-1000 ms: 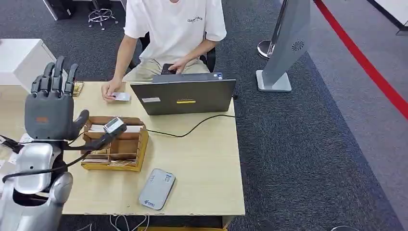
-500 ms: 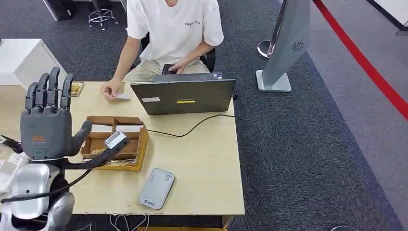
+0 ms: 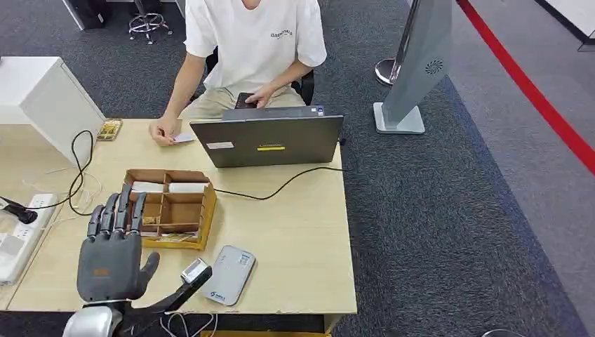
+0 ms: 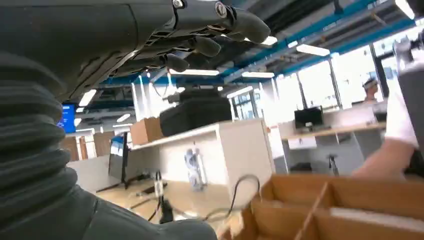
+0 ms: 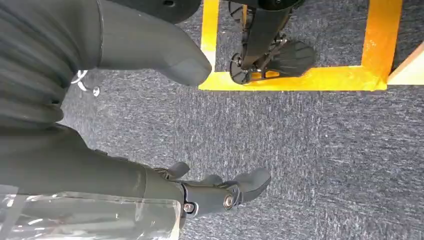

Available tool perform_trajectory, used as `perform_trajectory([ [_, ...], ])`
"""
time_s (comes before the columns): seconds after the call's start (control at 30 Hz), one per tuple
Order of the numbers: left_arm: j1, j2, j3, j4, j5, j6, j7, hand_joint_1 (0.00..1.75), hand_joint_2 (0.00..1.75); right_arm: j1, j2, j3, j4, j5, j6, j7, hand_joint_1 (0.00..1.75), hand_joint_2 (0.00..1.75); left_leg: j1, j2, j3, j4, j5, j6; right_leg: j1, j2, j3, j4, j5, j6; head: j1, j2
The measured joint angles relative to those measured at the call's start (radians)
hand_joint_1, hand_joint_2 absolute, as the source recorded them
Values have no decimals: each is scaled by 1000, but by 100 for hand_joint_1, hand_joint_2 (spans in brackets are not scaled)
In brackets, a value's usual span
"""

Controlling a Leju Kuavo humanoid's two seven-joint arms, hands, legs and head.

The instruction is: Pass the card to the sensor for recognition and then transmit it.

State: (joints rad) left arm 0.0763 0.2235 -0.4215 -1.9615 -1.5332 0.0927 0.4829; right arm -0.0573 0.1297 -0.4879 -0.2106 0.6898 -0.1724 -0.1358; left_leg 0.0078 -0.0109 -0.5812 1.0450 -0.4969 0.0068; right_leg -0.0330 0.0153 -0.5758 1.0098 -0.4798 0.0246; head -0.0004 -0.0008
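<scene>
My left hand (image 3: 112,249) hangs low over the table's front left corner, back towards me, fingers spread, holding nothing. Its fingers (image 4: 200,30) also stretch out across the top of the left wrist view. The flat grey-white sensor (image 3: 229,274) lies near the front edge, right of that hand. A wooden compartment box (image 3: 184,210) with white cards (image 3: 188,187) stands just beyond the hand. At the far side a person's hand pinches a white card (image 3: 182,138) on the table beside the laptop. My right hand (image 5: 220,192) hangs over grey carpet, fingers loosely apart and empty.
An open laptop (image 3: 266,140) stands at the table's far edge with a black cable (image 3: 281,188) trailing across the top. A power strip (image 3: 17,235) and looped cables (image 3: 77,175) lie at the left. A white cabinet (image 3: 42,88) and a grey floor stand (image 3: 421,63) flank the table.
My left hand has dropped from a raised position over the table's left side to low near the front edge. The person's hand stays on the card.
</scene>
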Motion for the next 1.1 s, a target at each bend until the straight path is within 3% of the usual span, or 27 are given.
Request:
perform_trajectory([
  [0.23,88,-23,68,74,0,6,-31,0,175,0,6,-35,-2,47,3,13,0,175,0,-1,0,0,0,0,0,-1,0,0,0,0,0,0],
  [0.43,98,-42,137,133,0,24,31,0,175,0,10,-53,-5,102,13,19,0,175,0,0,0,0,0,0,0,-1,0,0,0,0,0,0],
  [0.63,86,-45,266,254,0,178,27,0,175,0,12,-66,-4,143,17,30,0,175,1,0,0,0,0,-1,0,-1,0,0,0,0,0,0],
  [0.83,55,-3,283,379,0,367,62,0,175,0,22,-84,-4,169,17,29,0,175,1,-1,0,0,0,-1,0,-1,0,0,0,0,0,0],
  [1.1,33,33,280,455,0,399,74,0,175,0,29,-93,-4,176,17,28,0,175,0,0,0,0,0,0,0,-1,0,0,0,0,0,0],
])
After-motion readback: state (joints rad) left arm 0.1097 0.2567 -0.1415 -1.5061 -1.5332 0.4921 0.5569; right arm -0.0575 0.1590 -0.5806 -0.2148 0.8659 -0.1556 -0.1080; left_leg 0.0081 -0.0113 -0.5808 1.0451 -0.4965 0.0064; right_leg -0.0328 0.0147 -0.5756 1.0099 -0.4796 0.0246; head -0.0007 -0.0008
